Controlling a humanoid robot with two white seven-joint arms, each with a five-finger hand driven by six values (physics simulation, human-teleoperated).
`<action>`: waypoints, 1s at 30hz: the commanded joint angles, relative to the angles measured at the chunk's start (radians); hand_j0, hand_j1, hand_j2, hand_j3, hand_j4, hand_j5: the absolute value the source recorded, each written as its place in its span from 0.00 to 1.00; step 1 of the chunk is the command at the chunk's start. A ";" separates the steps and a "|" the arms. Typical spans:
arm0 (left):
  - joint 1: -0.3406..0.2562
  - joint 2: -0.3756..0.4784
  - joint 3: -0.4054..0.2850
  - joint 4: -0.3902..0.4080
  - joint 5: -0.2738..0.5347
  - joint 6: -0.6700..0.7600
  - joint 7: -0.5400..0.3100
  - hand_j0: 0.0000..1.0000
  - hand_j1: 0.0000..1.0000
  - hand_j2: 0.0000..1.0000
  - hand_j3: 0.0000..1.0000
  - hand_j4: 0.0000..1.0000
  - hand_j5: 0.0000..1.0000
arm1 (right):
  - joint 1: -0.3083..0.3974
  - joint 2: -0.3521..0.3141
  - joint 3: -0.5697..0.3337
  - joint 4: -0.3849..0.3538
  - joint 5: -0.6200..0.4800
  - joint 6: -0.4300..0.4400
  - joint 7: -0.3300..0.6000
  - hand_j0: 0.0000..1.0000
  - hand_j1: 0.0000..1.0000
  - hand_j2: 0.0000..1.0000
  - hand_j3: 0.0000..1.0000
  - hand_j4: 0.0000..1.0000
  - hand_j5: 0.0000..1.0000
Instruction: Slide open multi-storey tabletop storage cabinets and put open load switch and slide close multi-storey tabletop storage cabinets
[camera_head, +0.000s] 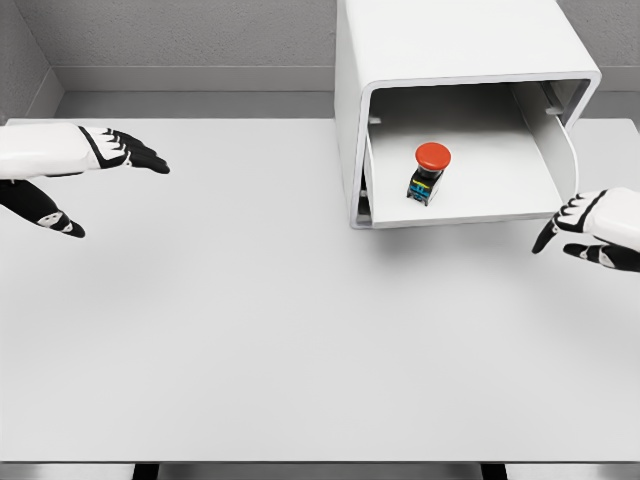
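Observation:
A white storage cabinet (450, 50) stands at the back right of the table, its drawer (470, 205) pulled out toward me. Inside the drawer sits the load switch (429, 172), a black body with a red mushroom button on top. My right hand (585, 232) hovers just right of the drawer's front corner, fingers relaxed and holding nothing. My left hand (95, 175) floats over the far left of the table, fingers spread, well away from the cabinet.
The white table (250, 330) stretches out in front of the cabinet. A grey wall runs behind it, and the table's front edge lies near the bottom of the picture.

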 joint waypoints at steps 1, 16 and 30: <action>0.000 0.001 0.001 0.001 0.007 0.003 0.000 1.00 1.00 1.00 1.00 1.00 1.00 | -0.002 -0.001 0.022 0.000 0.003 0.003 0.000 0.55 0.55 0.55 0.55 0.55 0.55; 0.005 0.001 0.003 0.013 0.007 0.003 0.000 1.00 1.00 1.00 1.00 1.00 1.00 | -0.094 0.002 0.129 0.022 0.034 0.003 0.000 0.58 0.58 0.58 0.58 0.58 0.58; 0.005 0.001 0.004 0.022 0.007 0.003 0.000 1.00 1.00 1.00 1.00 1.00 1.00 | -0.183 0.016 0.191 0.082 0.048 0.003 0.000 0.60 0.60 0.60 0.60 0.60 0.60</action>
